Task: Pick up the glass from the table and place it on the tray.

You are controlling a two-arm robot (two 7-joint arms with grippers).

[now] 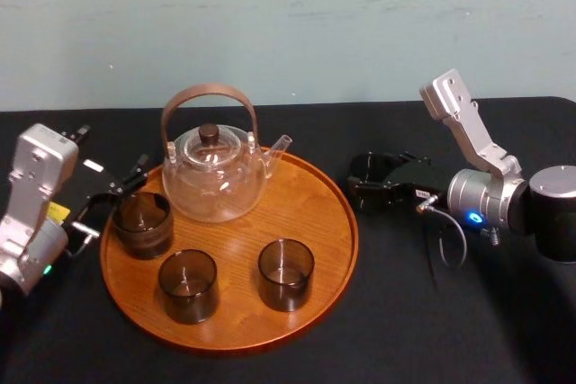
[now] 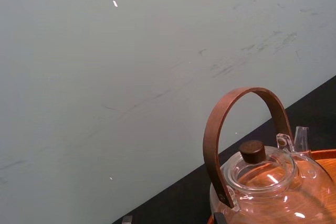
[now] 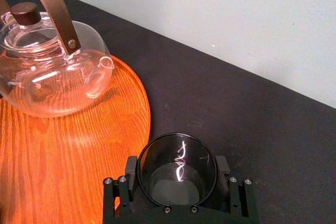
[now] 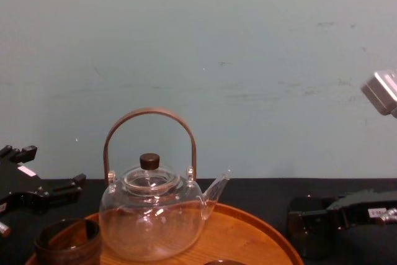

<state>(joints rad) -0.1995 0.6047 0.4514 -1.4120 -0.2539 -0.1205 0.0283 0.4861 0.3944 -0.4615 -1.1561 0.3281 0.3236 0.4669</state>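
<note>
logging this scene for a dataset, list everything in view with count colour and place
round orange-brown wooden tray: one, orange-brown, middle of the table
clear glass teapot with brown arched handle: one, clear, back of the tray
dark smoked glass tumblers on the tray: three, dark brown; front left, front right, left rim
fourth dark glass tumbler: one, dark brown, just right of the tray
black cloth table: one, black
pale wall: one, pale blue-green, behind the table
left end effector: one, black, open, beside the left-rim tumbler
right end effector: one, black, fingers closed on the fourth tumbler
</note>
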